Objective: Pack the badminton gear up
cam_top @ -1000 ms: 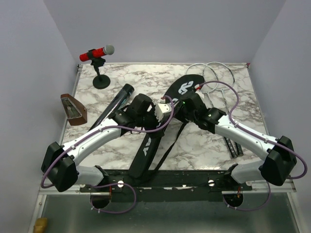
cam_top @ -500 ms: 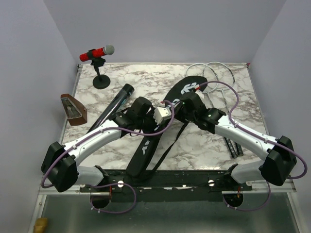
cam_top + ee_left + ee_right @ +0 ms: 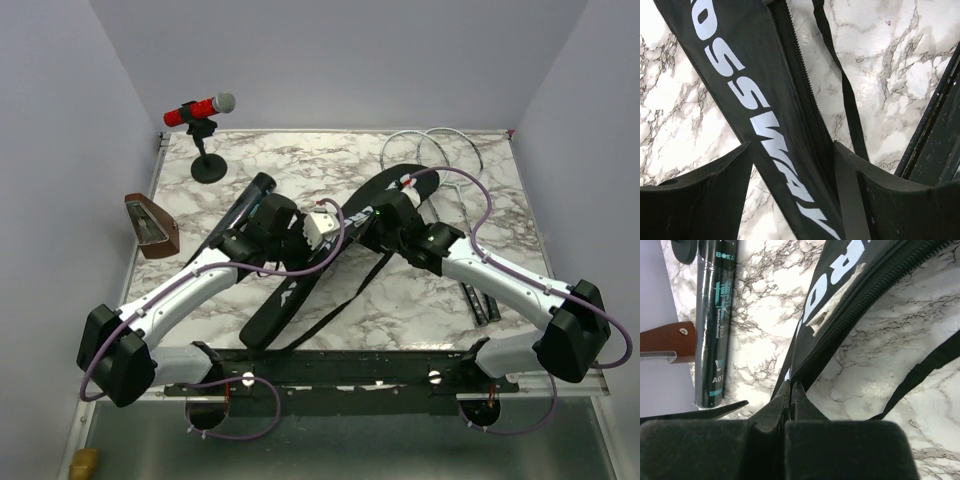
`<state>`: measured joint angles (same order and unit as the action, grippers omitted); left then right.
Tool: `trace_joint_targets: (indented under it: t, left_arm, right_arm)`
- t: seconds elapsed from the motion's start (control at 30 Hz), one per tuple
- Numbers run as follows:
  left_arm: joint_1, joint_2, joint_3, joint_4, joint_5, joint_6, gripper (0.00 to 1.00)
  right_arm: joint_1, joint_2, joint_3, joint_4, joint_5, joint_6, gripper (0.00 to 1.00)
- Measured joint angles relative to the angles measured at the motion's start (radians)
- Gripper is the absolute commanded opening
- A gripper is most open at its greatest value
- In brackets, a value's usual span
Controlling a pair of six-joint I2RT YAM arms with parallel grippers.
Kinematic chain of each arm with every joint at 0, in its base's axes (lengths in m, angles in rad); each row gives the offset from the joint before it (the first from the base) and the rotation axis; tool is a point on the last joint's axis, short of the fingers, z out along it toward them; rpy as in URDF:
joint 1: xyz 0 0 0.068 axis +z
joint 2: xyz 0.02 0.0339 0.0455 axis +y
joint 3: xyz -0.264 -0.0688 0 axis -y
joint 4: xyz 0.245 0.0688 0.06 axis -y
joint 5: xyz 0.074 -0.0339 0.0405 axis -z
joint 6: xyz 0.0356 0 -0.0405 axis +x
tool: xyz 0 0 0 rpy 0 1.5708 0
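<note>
Grippers: two, both on the one bag.
Right gripper (image 3: pixel 790 389): fingers pressed tight together, pinching the zipper edge of the large black racket-shaped fabric bag (image 3: pixel 288 298) at its wide end.
Left gripper (image 3: pixel 792 150): spread wide, straddling the bag's narrow end with the white "CROSSWAY" lettering between the fingers. Not clamped, and I can't tell if either pad actually touches.
Bag: one, held up diagonally from near-centre to far-right of centre above the white marble table (image 3: pixel 300 160). Its thin black strap (image 3: pixel 350 290) trails off on the right. Can't see inside it.
Long black cylindrical tube (image 3: pixel 252 196): one, just left of the bag. Contents not visible.
Thin-framed rackets with dark handles (image 3: pixel 480 303): overlapping hoops far right, outside the bag. The exact count is unclear.
Red microphone on black stand (image 3: pixel 200 108): one, far left.
Brown wedge-shaped object (image 3: pixel 152 226): one, left edge.
</note>
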<state>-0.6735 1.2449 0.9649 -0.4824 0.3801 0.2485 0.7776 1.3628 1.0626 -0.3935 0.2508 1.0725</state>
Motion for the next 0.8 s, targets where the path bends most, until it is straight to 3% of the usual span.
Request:
trace_joint_targets:
  t: [0.47,0.8]
  left_arm:
    - [0.004,-0.020,-0.018,-0.045,0.105,0.018,0.72]
    - [0.004,-0.011,-0.019,-0.064,0.071,0.024,0.71]
  right_arm:
    - [0.000,0.000,0.000,0.000,0.000,0.000,0.00]
    - [0.002,-0.002,0.000,0.000,0.000,0.000,0.00]
